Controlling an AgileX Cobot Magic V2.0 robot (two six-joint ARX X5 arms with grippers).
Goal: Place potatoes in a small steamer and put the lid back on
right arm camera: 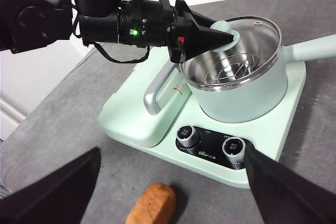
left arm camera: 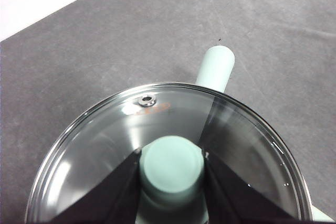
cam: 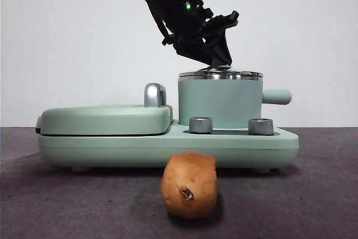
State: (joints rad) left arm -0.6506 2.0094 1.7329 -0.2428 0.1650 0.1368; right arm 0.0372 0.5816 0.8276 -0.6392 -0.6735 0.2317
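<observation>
**Lid gripped, potato still on the table**

Gripping the knob of the lid (left arm camera: 157, 145), the left gripper (left arm camera: 171, 162) sat atop the small steamer (cam: 220, 102), jaws clamped either side. The right gripper (right arm camera: 170, 190) hovered with jaws spread wide, holding nothing, above the potato (cam: 189, 184). Risk, as judged: the smooth knob could slip and drop the glass lid onto the rim (a tilted lift would do it). The potato lay on the table (cam: 313, 194) before the cooker base (cam: 168, 148), its long axis running front to back, spotted end toward the front camera.
</observation>
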